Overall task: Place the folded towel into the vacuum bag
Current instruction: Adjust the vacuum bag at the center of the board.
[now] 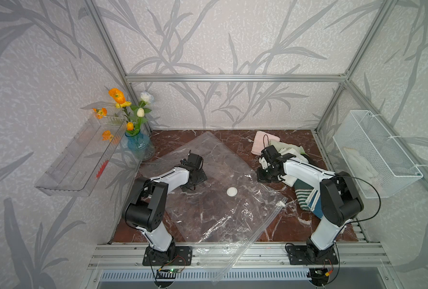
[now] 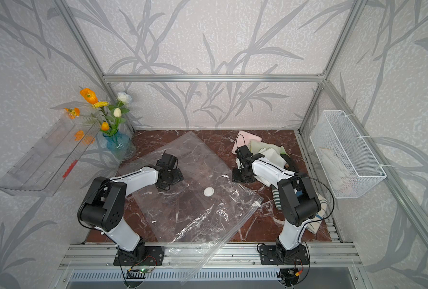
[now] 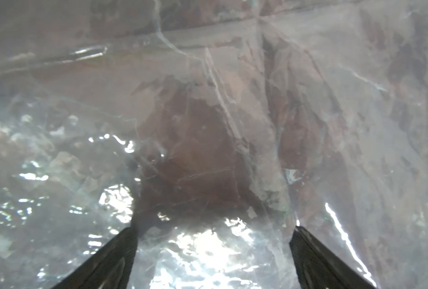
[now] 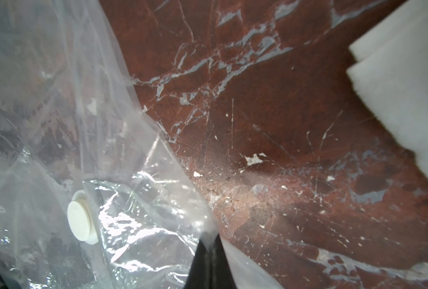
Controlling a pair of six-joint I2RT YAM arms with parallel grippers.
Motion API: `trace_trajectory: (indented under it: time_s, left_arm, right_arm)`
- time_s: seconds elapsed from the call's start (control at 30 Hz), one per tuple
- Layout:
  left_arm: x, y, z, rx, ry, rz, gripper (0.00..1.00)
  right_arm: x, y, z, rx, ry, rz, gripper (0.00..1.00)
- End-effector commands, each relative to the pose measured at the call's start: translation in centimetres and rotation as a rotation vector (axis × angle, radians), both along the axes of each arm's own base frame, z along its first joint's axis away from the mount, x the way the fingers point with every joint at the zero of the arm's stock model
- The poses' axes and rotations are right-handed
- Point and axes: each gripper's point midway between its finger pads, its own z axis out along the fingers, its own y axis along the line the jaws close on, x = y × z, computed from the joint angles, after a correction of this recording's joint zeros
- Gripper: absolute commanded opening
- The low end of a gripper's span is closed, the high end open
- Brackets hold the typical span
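**On the marble: bag edge pinched, towels outside**

Across the red-brown veined marble table top (image 1: 295, 225), laid on a slant between the two arms: the vacuum bag (image 1: 208, 170), near corner hanging out past the aluminium front rail (image 1: 270, 251). Clenched on the bag's edge nearest the towels: the right gripper (image 4: 209, 246), thin film pulled up into a small peak between the closed black tips, valve (image 4: 81, 220) close by on the bag's face. Over the bag's opposite side: the left gripper (image 3: 214, 229), released, jaws spread wide, only glossy film between and below them; touching or hovering, cannot tell. Outside the bag, heaped beside and under the right forearm: the towels (image 1: 304, 197).

Bag: clear, crinkly, creased, flaring white with glare. Valve: round, white, hard plastic, stepped rim. Along the edge toward the right arm's base: zip-seal strip (image 1: 250, 240), a straight double band, small white slider (image 1: 281, 204) at its far end. Towels: soft cloth, among them a pink towel (image 1: 260, 140), one striped dark green and white, one white.

Only from the right wrist: the pinch itself, plus the white folded towel (image 4: 408, 87) with its stacked edges, well apart from the tips. From above, those tips hidden under the wrist. Only from the left wrist: two dark fingers (image 3: 102, 262) and marble veins blurred through film. Only in both top views: the bag's whole outline, the slider, a white wire basket (image 1: 383, 155) on the right wall and a blue glass vase (image 1: 139, 146) of flowers at the back left corner.
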Motion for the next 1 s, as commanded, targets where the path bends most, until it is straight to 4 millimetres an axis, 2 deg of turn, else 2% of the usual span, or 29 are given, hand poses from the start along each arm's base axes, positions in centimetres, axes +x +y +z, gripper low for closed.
trace_trajectory:
  time_s: [0.0,0.13,0.5,0.6,0.8,0.9,0.97]
  left_arm:
    - [0.6,-0.1,2.4,-0.008,-0.035,-0.022,0.97]
    - [-0.3,0.0,3.2,-0.015,-0.034,-0.032,0.97]
    - [-3.7,0.9,4.6,-0.027,-0.02,-0.042,0.98]
    - [-4.3,1.7,4.7,-0.04,-0.017,-0.012,0.99]
    - [-6.0,4.7,4.5,-0.097,-0.033,0.119,0.99]
    - [-7.2,5.6,4.3,-0.11,-0.035,0.174,0.99]
    - [-8.6,6.6,4.3,-0.06,-0.013,0.21,0.99]
  right_arm:
    - [0.5,-0.1,1.3,0.074,-0.029,-0.068,0.02]
    - [1.3,-0.2,2.2,0.11,-0.05,-0.106,0.02]
    - [2.4,-0.5,2.3,0.104,-0.068,-0.145,0.01]
    - [2.4,-0.9,2.6,0.099,-0.076,-0.141,0.01]
    - [2.2,-0.9,2.6,0.092,-0.079,-0.122,0.01]
    - [2.1,-0.9,2.2,0.089,-0.066,-0.115,0.01]
    - [2.1,-0.9,2.1,0.089,-0.068,-0.112,0.01]
